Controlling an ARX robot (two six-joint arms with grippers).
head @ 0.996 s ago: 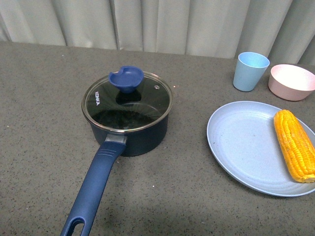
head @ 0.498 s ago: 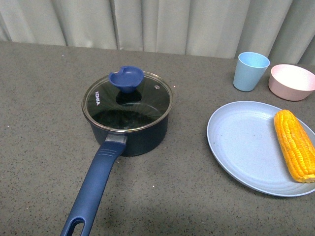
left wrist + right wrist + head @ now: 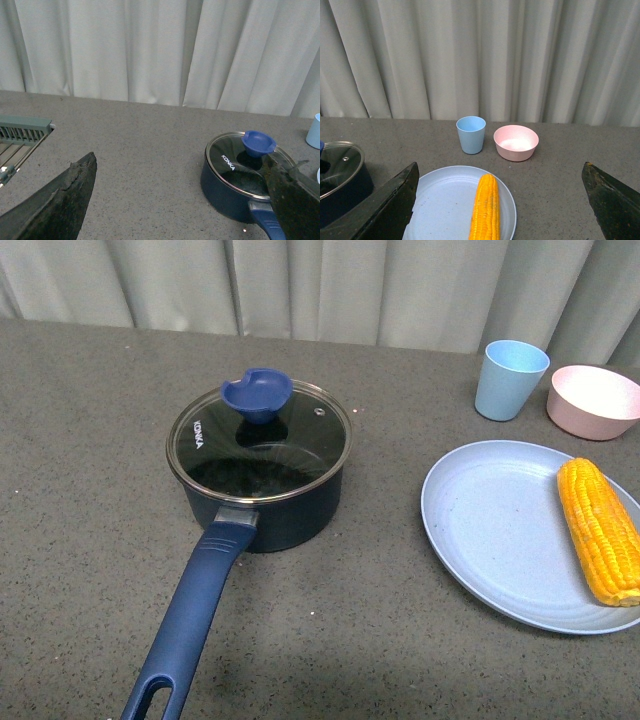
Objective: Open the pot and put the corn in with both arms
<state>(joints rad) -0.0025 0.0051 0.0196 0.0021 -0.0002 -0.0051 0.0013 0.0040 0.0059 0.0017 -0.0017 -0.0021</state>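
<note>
Left black gripper (image 3: 179, 165) and right black gripper (image 3: 500, 170) gape wide, empty. Dark navy round saucepan (image 3: 290, 518) wears its glass lid (image 3: 285, 452); yellow-orange corn cob (image 3: 598, 530) lies on the pale blue round plate (image 3: 490, 530). Nothing has moved since earlier.

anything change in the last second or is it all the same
Nothing visibly changed. The lid still sits on the pot, the corn still lies on the plate, and no arm has entered the front view; nothing was grasped or released.
</note>
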